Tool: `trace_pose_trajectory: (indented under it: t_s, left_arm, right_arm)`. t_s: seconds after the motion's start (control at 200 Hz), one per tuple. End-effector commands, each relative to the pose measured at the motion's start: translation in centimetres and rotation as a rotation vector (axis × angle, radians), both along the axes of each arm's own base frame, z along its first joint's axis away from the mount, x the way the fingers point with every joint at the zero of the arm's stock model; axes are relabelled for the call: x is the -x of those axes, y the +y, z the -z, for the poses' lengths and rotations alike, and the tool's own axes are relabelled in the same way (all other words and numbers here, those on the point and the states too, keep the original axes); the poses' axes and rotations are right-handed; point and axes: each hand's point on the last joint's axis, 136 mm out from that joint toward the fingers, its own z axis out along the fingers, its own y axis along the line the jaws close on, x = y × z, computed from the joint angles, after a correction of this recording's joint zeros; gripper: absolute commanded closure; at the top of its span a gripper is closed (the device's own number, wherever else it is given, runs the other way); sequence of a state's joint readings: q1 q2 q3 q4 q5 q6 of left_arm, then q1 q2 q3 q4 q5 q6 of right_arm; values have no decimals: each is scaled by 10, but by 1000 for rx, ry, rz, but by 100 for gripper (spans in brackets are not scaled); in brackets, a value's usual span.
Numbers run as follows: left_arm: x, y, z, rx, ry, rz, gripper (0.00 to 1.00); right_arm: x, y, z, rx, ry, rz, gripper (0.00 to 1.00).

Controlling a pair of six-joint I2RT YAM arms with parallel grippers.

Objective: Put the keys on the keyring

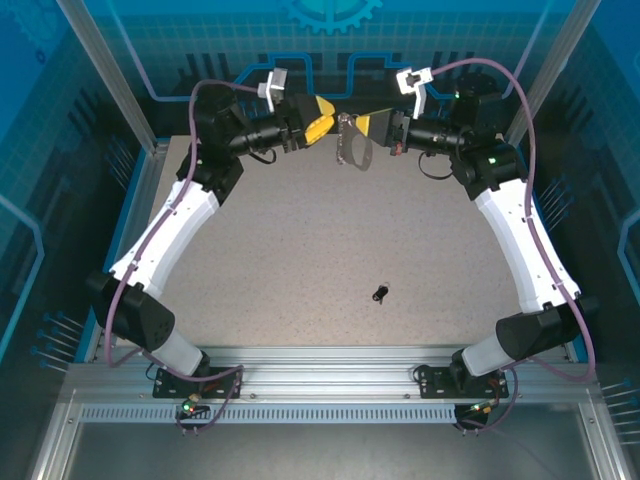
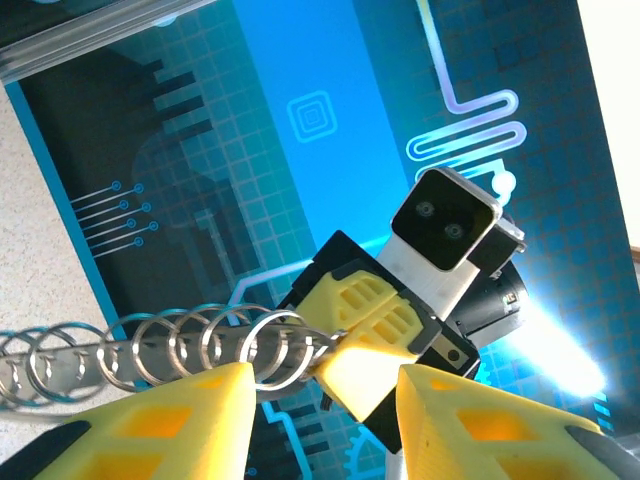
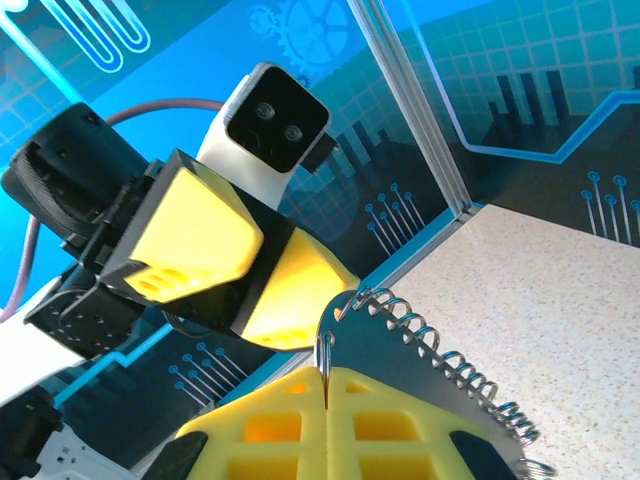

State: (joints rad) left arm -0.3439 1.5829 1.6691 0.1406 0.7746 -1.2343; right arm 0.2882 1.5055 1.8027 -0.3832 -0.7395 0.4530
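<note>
both arms (image 1: 170, 225) (image 1: 520, 225) aloft, keyring (image 1: 352, 150) between tools (image 1: 326, 123) (image 1: 360, 125)

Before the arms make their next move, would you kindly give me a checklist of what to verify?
1. Right gripper shut on the keyring: ok.
2. Keyring held up off the table: ok.
3. Left gripper gripping one of the silvery rings: not ok. Its jaws stand apart, with the end ring next to one finger.
4. Keys on the keyring: not ok. They lie on the table, nearer the arm bases and away from both grippers.
5. A ring spread open enough to thread the keys: cannot tell.
</note>
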Motion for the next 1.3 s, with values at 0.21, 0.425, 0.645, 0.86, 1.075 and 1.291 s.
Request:
trace_pose_trajectory:
  t_s: [0.21,0.425,0.645,0.86,1.075,1.291]
  left_arm:
    - [0,3,-18,-58,-91,-22,54]
    - [-8,3,-22,-114,-156,-50,51]
    - [-27,0,-24,-122,-179,-57,51]
    - [-38,-5,-22,-114,-170,-31,51]
    - [-31,-1,-25,-131,-186,-38,51]
    - [-18,10,-24,-179,-183,-75,51]
  right_arm:
    - [6,0,-10,35,-65,-9,100]
    - [12,4,-11,37,-67,-61,100]
    - [20,7,-10,42,-55,-126,100]
    - [23,10,-7,50,-42,-162,100]
    - [13,6,-11,-24,18,-144,100]
    - [4,4,-9,-101,160,-132,100]
